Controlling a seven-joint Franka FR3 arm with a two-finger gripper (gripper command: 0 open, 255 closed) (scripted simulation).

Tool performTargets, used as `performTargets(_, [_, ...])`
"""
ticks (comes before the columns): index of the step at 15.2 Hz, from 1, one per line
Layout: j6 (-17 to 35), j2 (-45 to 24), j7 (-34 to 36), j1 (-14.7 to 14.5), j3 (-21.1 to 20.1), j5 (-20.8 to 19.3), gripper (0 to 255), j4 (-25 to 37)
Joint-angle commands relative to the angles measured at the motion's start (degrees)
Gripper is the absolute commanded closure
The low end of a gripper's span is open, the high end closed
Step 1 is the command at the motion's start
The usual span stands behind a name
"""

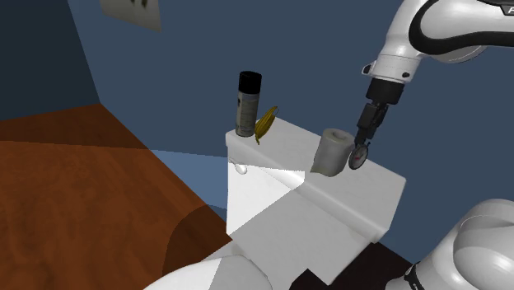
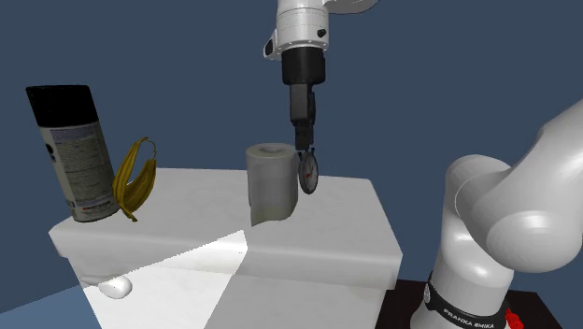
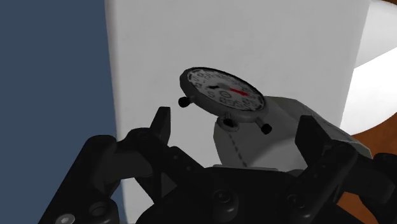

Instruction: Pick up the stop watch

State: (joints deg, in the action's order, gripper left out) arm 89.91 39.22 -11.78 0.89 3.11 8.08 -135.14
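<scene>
We count one white tank (image 2: 327,224) and take it as our reference. At the tank's top we record four items, one of each kind: one spray can (image 2: 75,154) with a black cap, one yellow banana (image 2: 135,179), one paper roll (image 2: 271,182) and one stop watch (image 2: 309,174). On the tank's front face there is one small white lever (image 2: 116,288). Above the tank, one white arm (image 2: 304,28) carries one gripper (image 2: 303,147) with two black fingers. On the blue wall behind the tank hangs one pale picture (image 1: 132,11).
</scene>
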Motion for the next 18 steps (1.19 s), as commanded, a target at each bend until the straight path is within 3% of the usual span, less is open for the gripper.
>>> performTargets(1, [-0.42,-2.04,2.45,0.57,-1.38,-1.16,255,-1.02])
performTargets(18, [-11.59,-4.24,2.94,2.32,-2.49,-0.47,255,12.29])
